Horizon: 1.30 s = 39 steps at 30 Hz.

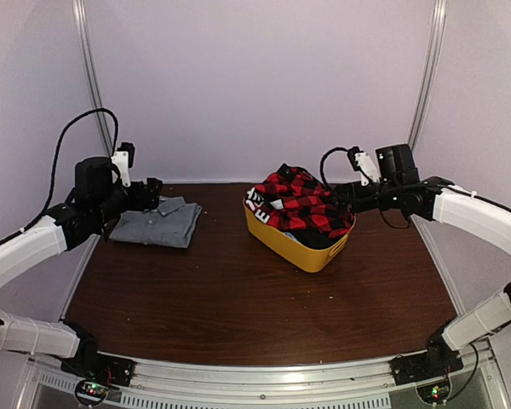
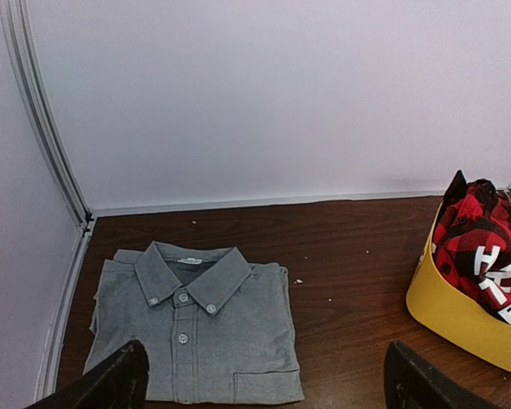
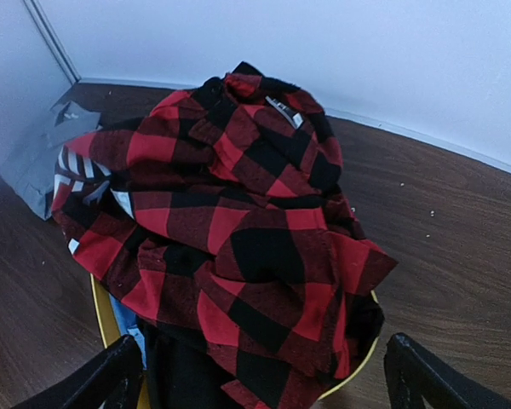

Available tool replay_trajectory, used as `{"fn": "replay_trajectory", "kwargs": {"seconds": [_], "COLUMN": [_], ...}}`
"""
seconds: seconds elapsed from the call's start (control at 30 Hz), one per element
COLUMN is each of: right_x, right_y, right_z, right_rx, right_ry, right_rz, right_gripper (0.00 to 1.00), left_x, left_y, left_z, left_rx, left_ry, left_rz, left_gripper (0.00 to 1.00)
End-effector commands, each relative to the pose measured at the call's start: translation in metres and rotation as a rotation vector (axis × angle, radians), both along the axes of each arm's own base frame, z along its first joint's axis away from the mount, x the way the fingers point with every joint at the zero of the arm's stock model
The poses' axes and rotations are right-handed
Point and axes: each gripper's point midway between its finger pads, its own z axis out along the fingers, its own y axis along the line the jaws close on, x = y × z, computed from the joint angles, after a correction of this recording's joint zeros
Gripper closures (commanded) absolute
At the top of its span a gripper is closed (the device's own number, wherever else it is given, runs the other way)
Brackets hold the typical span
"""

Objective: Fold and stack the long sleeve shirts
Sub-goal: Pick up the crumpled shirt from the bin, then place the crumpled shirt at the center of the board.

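The grey collared button shirt [image 1: 160,223] lies folded flat at the far left of the table, collar toward the wall; it also shows in the left wrist view [image 2: 196,332]. The red-and-black check flannel shirt [image 1: 302,204] lies crumpled in the yellow bin [image 1: 311,253]; it also shows in the right wrist view [image 3: 238,221]. My left gripper [image 1: 156,194] is open and empty, hovering over the near edge of the grey shirt. My right gripper [image 1: 339,198] is open and empty, just above the right side of the flannel heap. Both fingers of each gripper stand wide apart.
The yellow bin [image 2: 460,315] stands at the middle back of the dark wooden table [image 1: 238,298]. A blue garment [image 3: 128,324] and dark cloth lie under the flannel in the bin. White walls close the back and both sides.
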Motion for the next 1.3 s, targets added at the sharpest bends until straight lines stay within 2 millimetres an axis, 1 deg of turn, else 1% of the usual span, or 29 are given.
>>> {"fn": "replay_trajectory", "kwargs": {"seconds": [0.0, 0.07, 0.17, 0.27, 0.37, 0.4, 0.43, 0.47, 0.53, 0.57, 0.6, 0.63, 0.67, 0.73, 0.8, 0.83, 0.87, 0.93, 1.0, 1.03, 1.07, 1.1, 1.17, 1.2, 1.23, 1.27], "right_x": [0.009, 0.018, 0.034, 0.049, 0.06, 0.063, 0.065, 0.066, 0.064, 0.061, 0.058, 0.053, 0.046, 0.027, -0.003, -0.022, -0.042, -0.084, -0.122, -0.141, -0.157, -0.168, -0.176, -0.176, -0.175, -0.169], "right_y": [0.02, 0.028, 0.032, 0.043, 0.051, 0.053, 0.057, 0.06, 0.073, 0.08, 0.09, 0.1, 0.111, 0.134, 0.153, 0.163, 0.171, 0.183, 0.192, 0.196, 0.198, 0.201, 0.206, 0.21, 0.213, 0.216], "right_z": [-0.023, -0.033, -0.048, -0.059, -0.073, -0.082, -0.084, -0.084, -0.073, -0.063, -0.048, -0.03, -0.008, 0.047, 0.109, 0.138, 0.164, 0.208, 0.239, 0.252, 0.26, 0.267, 0.268, 0.262, 0.256, 0.247], "right_rx": [-0.099, -0.126, -0.177, -0.208, -0.245, -0.263, -0.273, -0.279, -0.295, -0.278, -0.236, -0.184, -0.125, 0.021, 0.176, 0.258, 0.334, 0.469, 0.573, 0.612, 0.641, 0.661, 0.673, 0.671, 0.67, 0.666], "right_ry": [0.055, 0.08, 0.115, 0.122, 0.152, 0.172, 0.178, 0.179, 0.159, 0.145, 0.116, 0.089, 0.059, -0.012, -0.098, -0.137, -0.173, -0.221, -0.242, -0.255, -0.256, -0.264, -0.258, -0.238, -0.218, -0.195], "right_rz": [0.026, 0.035, 0.025, 0.054, 0.072, 0.072, 0.073, 0.075, 0.119, 0.138, 0.168, 0.201, 0.254, 0.353, 0.479, 0.561, 0.64, 0.8, 0.934, 1.001, 1.053, 1.086, 1.106, 1.107, 1.106, 1.088], "right_gripper": [0.0, 0.0, 0.01, 0.11, 0.31, 0.42, 0.51, 0.59, 0.78, 0.9, 1.0, 1.0, 1.0, 1.0, 1.0, 1.0, 1.0, 1.0, 1.0, 1.0, 1.0, 1.0, 1.0, 1.0, 1.0, 1.0], "left_x": [0.0, -0.001, -0.003, -0.004, -0.004, -0.004, -0.005, -0.006, -0.007, -0.007, -0.007, -0.007, -0.007, -0.007, -0.009, -0.012, -0.016, -0.031, -0.048, -0.053, -0.057, -0.059, -0.058, -0.056, -0.052, -0.046], "left_y": [-0.006, -0.007, -0.008, -0.006, -0.007, -0.008, -0.008, -0.008, -0.006, -0.006, -0.007, -0.008, -0.008, -0.009, -0.017, -0.025, -0.034, -0.055, -0.069, -0.073, -0.073, -0.072, -0.063, -0.056, -0.045, -0.03], "left_z": [0.015, 0.015, 0.018, 0.018, 0.019, 0.02, 0.021, 0.021, 0.021, 0.021, 0.022, 0.022, 0.022, 0.022, 0.027, 0.029, 0.039, 0.053, 0.066, 0.071, 0.075, 0.077, 0.081, 0.083, 0.083, 0.082], "left_rx": [-0.03, -0.03, -0.035, -0.033, -0.034, -0.033, -0.033, -0.033, -0.031, -0.033, -0.033, -0.035, -0.037, -0.046, -0.063, -0.075, -0.099, -0.147, -0.175, -0.181, -0.186, -0.185, -0.183, -0.184, -0.182, -0.178], "left_ry": [-0.036, -0.035, -0.042, -0.046, -0.047, -0.048, -0.047, -0.045, -0.052, -0.054, -0.055, -0.053, -0.052, -0.052, -0.062, -0.072, -0.111, -0.174, -0.233, -0.255, -0.272, -0.28, -0.296, -0.3, -0.297, -0.289], "left_rz": [-0.028, -0.035, -0.041, -0.036, -0.04, -0.046, -0.049, -0.051, -0.044, -0.042, -0.047, -0.051, -0.052, -0.054, -0.101, -0.151, -0.21, -0.358, -0.473, -0.504, -0.517, -0.516, -0.466, -0.419, -0.349, -0.257], "left_gripper": [0.03, 0.02, 0.02, 0.02, 0.02, 0.02, 0.02, 0.02, 0.02, 0.02, 0.02, 0.02, 0.02, 0.02, 0.02, 0.02, 0.02, 0.02, 0.02, 0.02, 0.02, 0.02, 0.02, 0.02, 0.02, 0.02]}}
